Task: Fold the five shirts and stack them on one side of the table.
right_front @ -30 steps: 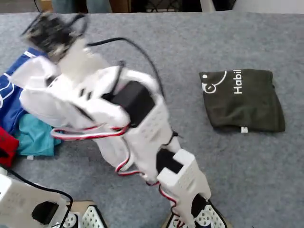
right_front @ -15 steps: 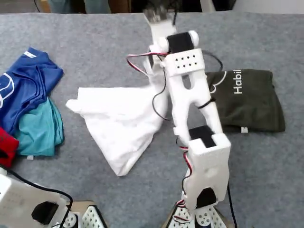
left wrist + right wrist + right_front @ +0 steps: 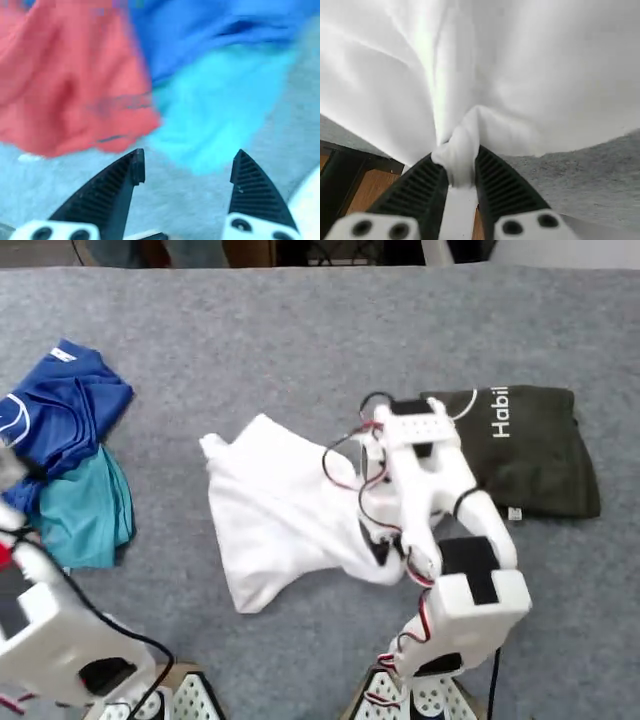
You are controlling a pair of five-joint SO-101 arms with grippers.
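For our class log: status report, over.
Right claw shut on white shirt. Left claw open near red shirt, teal shirt. Green shirt folded nearby.

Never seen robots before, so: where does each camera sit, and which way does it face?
High view: fixed overhead, looking down on the table; left arm, right arm show.
Left wrist view: on that wrist, facing red shirt and teal shirt past the open left gripper.
Right wrist view: on that wrist, facing the white shirt pinched by the right gripper.
High and right wrist share the white shirt.
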